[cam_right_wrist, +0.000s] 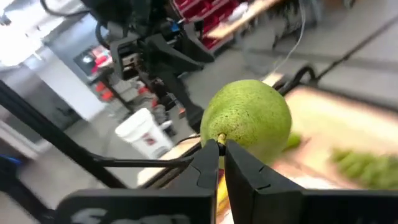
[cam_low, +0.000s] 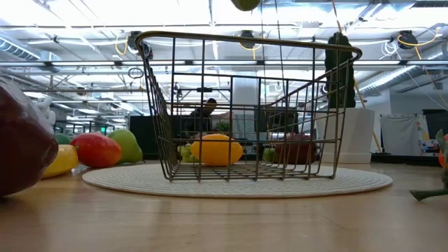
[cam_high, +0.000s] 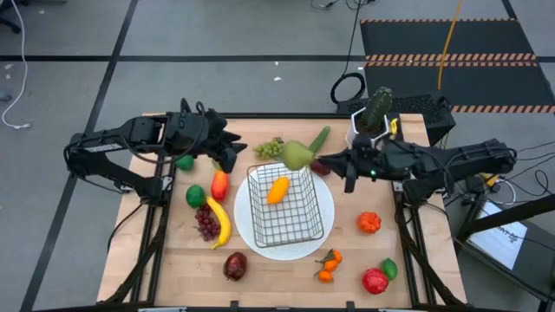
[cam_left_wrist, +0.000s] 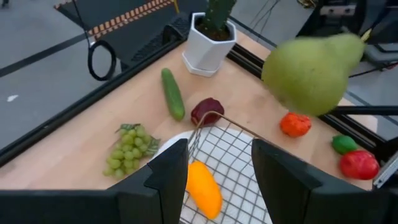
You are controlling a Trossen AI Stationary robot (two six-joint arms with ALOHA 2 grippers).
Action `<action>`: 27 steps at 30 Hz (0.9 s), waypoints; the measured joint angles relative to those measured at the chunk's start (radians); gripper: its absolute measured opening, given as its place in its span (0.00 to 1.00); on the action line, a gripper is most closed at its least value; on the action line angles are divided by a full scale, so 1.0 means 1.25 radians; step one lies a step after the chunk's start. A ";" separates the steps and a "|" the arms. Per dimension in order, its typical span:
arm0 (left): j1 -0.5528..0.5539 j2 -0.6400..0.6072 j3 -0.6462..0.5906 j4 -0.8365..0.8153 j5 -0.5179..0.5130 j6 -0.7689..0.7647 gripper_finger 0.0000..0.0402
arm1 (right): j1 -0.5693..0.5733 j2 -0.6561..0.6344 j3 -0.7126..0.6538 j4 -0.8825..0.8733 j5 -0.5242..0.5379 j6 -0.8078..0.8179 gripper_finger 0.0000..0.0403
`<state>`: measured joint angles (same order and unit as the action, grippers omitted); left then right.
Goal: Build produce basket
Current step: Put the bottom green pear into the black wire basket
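We have the right gripper pinching a green pear by its stem end, the two fingers pressed nearly together on it, and the fruit hangs in the air above the far rim of the basket. What matters for the drop is that the pear sits over that far edge, not yet over the open middle, so by our reading it needs carrying a little toward the near side of the basket before release. Its long axis runs roughly level, out from the fingertips toward the left arm. Inside the basket lies one orange pepper, toward the far half, leaving room beside it. The basket stands on a white placemat. Our left gripper waits just off the basket's far left corner, jaws spread and empty.
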<state>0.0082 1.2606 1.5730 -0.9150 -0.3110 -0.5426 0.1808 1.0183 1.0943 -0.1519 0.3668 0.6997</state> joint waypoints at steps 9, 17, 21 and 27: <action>-0.008 0.000 0.000 0.000 0.034 0.036 0.44 | -0.063 0.121 0.054 -0.029 -0.097 0.163 0.01; -0.039 0.000 0.000 0.000 0.036 0.043 0.44 | -0.094 0.231 0.113 -0.215 -0.184 0.242 0.01; -0.062 0.000 0.000 0.000 0.037 0.058 0.44 | -0.095 0.266 0.113 -0.276 -0.201 0.242 0.01; -0.088 0.000 0.000 -0.002 0.035 0.071 0.44 | -0.101 0.332 0.113 -0.311 -0.255 0.209 0.01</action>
<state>-0.1018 1.2606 1.5730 -0.9176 -0.2668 -0.4533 0.0546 1.4329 1.2354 -0.5411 0.0485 0.9608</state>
